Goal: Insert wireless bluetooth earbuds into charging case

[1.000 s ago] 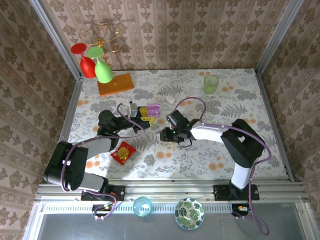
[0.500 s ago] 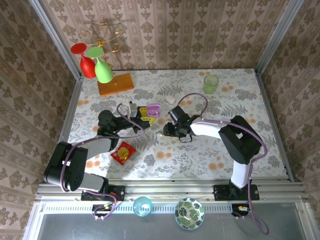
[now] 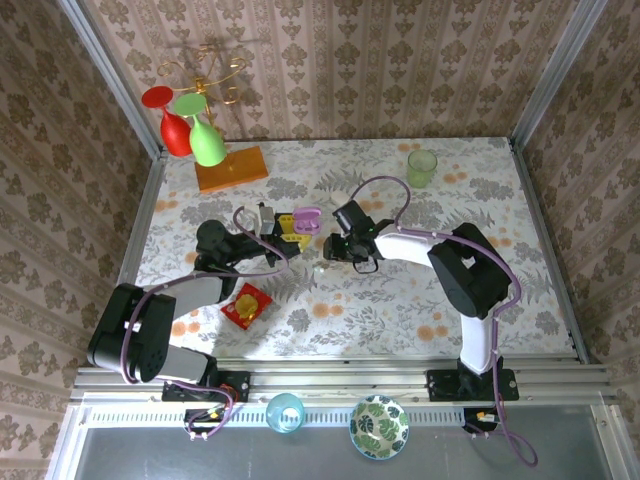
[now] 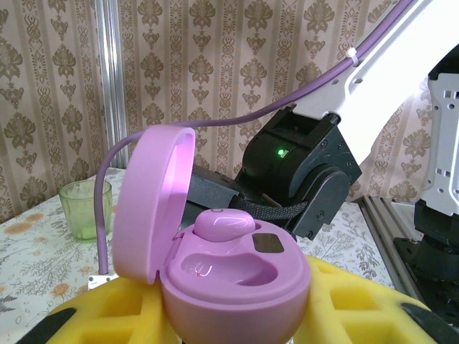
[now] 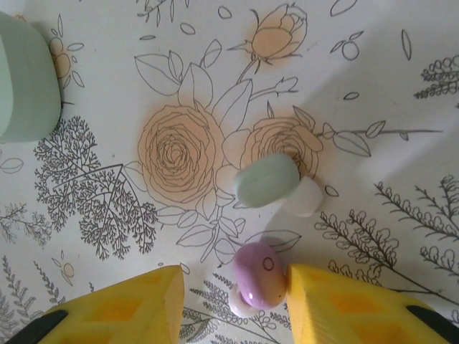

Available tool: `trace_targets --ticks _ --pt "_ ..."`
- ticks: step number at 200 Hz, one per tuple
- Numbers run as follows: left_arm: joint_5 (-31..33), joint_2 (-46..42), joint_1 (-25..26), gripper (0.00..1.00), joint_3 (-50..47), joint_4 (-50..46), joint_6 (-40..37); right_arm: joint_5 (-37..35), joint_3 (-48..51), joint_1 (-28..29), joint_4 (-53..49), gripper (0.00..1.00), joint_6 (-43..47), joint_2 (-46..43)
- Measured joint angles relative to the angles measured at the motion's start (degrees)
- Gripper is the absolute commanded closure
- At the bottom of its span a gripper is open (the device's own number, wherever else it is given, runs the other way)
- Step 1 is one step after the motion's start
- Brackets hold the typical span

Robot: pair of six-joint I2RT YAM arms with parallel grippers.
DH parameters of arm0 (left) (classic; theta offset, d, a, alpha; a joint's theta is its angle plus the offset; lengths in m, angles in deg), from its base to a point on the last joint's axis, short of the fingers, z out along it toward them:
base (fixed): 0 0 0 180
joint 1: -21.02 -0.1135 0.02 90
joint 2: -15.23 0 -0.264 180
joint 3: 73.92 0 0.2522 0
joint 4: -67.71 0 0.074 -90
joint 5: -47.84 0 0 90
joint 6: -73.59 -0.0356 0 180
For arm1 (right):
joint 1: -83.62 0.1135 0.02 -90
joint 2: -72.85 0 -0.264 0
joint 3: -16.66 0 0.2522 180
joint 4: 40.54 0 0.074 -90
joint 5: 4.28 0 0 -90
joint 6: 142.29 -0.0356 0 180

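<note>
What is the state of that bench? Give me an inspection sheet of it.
Surface: floral tablecloth, flat, no spills seen.
Job's things: purple case open, lid up, one pink earbud seated, other well empty; purple earbud and green earbud loose on the cloth; green case nearby.
Clutter: green cup, glass stand, red-and-yellow item.
Grippers: left gripper shut on the purple case; right gripper open, astride the purple earbud.
Cables: purple cable loops off the right arm.
Surroundings: patterned walls; blue cup and plate on the front ledge.
</note>
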Motion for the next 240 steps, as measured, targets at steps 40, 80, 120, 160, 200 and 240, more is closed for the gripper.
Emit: trace_targets --ticks 40,80,120,160,200,240 --pt "0.02 0.00 0.00 0.82 0.00 0.00 0.00 0.63 0.00 -1.31 0.22 0.67 -0.13 0.24" --pt "0.02 0.00 0.00 0.83 0.00 0.00 -0.02 3.13 0.00 -2.78 0.79 0.73 -0.26 1.03" --pt "0.02 0.00 0.00 0.82 0.00 -0.02 -0.04 5.25 0.26 -3.19 1.68 0.75 -0.94 1.16" --pt "0.04 0.00 0.00 0.83 0.00 -0.02 -0.22 7.28 1.44 -3.23 4.09 0.72 -1.95 1.14" --pt "0.11 0.00 0.00 0.83 0.00 0.00 -0.42 7.87 2.05 -3.45 5.18 0.76 -2.25 1.14" --pt "0.44 0.00 0.00 0.83 -0.04 0.02 -0.42 8.17 2.05 -3.43 5.38 0.83 -2.64 1.14"
